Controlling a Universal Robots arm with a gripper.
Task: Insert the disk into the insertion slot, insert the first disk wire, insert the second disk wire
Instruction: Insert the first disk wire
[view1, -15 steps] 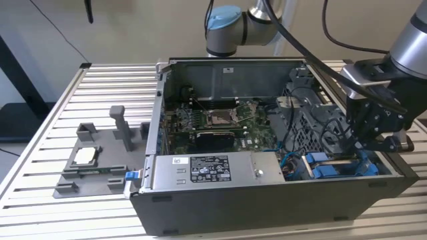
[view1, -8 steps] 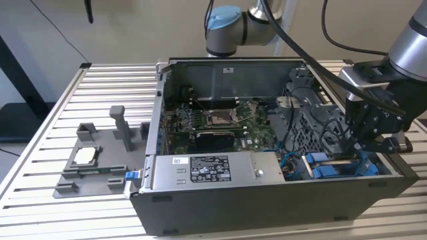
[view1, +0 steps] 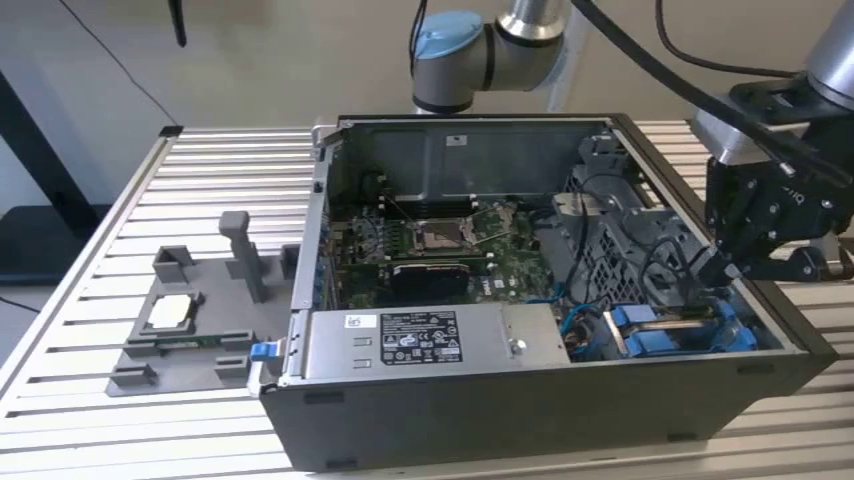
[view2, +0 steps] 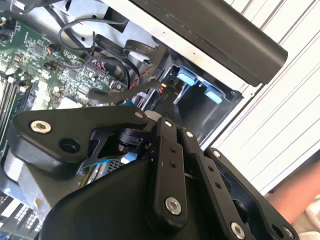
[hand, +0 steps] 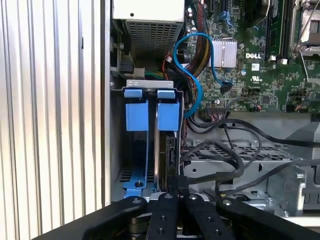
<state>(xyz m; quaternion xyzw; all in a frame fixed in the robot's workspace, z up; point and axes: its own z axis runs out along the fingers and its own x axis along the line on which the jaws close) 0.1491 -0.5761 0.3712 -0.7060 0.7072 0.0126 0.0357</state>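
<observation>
The disk (hand: 165, 146) stands edge-on in the insertion slot (hand: 150, 84), its blue carrier tab (hand: 168, 116) beside a second blue tab (hand: 136, 116). In the exterior view the slot (view1: 674, 335) sits in the case's near corner on the exterior view's right. My gripper (hand: 172, 196) hangs directly over the disk's end, fingers drawn together on a black disk wire (hand: 173, 182). Seen from outside, the gripper (view1: 725, 270) reaches down into the case just above the blue carriers. The blue tabs (view2: 187, 79) also show in the second wrist view.
The open computer case (view1: 534, 410) rests on a slatted table (view1: 227, 170). Inside are the motherboard (hand: 250, 50), a power-supply box (view1: 414, 340), a blue cable (hand: 192, 65) and loose black cables (hand: 240, 165). A grey fixture (view1: 187, 320) lies on the exterior view's left. A person's arm (view2: 300, 195) is nearby.
</observation>
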